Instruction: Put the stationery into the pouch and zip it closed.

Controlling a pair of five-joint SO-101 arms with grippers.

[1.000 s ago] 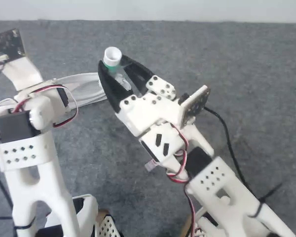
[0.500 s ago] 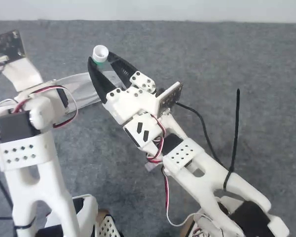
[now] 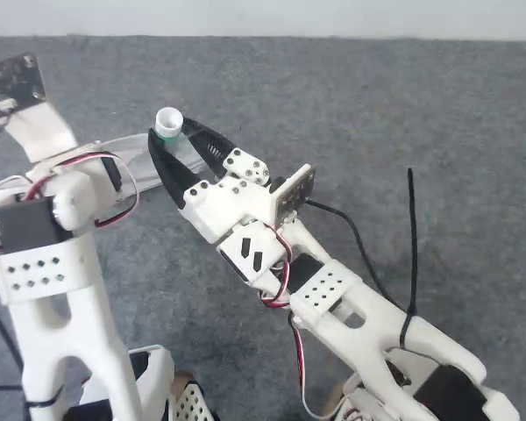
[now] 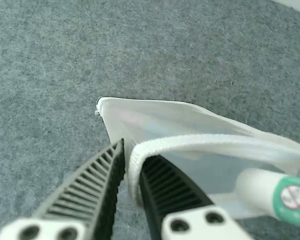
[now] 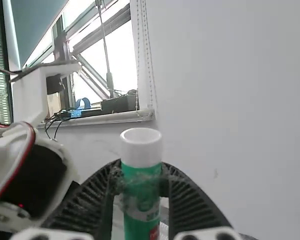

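The right claw (image 3: 172, 137) is clamped on a glue stick (image 3: 168, 122). Its two black ribbed fingers (image 5: 97, 192) press the green body from either side just under the white cap (image 5: 141, 142), and the stick stands upright between them with the cap clear above the fingertips. From the high view this claw hangs over the near end of the pouch (image 3: 127, 154), its stick pointing down toward it. The left claw (image 4: 131, 186) is closed almost fully, with only the pouch's white zipper edge pinched between its fingers (image 4: 97, 182). That grip lifts the rim so that the mouth of the translucent pouch (image 4: 190, 127) gapes open. The lower end of the glue stick (image 4: 272, 192) sits right at that opening, just beside the held rim; whether it is already past the rim cannot be told. The rest of the pouch hangs above the grey carpet (image 3: 394, 114), stretching away from the left claw to a closed far corner.
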